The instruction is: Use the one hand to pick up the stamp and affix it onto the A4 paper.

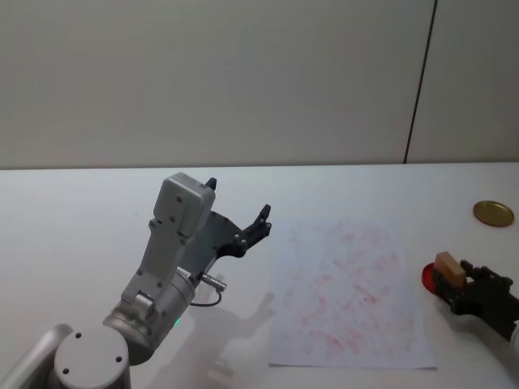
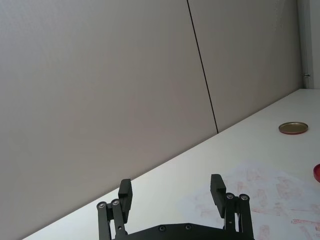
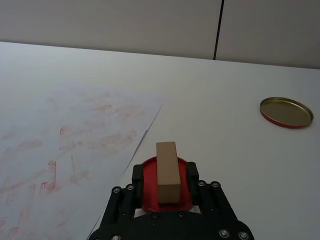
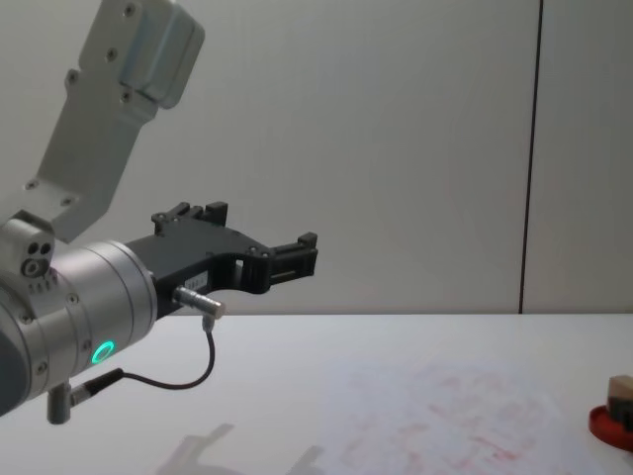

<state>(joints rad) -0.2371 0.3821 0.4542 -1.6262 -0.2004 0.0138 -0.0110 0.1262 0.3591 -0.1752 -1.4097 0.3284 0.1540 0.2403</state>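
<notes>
The stamp (image 3: 167, 172), a tan wooden block, stands upright on a round red ink pad (image 3: 149, 172) just off the right edge of the A4 paper (image 1: 349, 284). My right gripper (image 1: 454, 285) straddles it, open, one finger (image 3: 138, 175) on each side. Red pad shows in the narrow gap between each finger and the block. The stamp (image 1: 448, 267) sits low at the table's right. The paper (image 3: 65, 150) is covered in faint red prints. My left gripper (image 1: 238, 199) hangs open and empty in the air, left of the paper, well above the table.
A round gold lid (image 1: 493, 213) lies flat on the white table beyond the ink pad, at the far right. A grey wall with one dark vertical seam stands behind the table. The left arm's large grey forearm (image 1: 174, 243) rises over the table's left half.
</notes>
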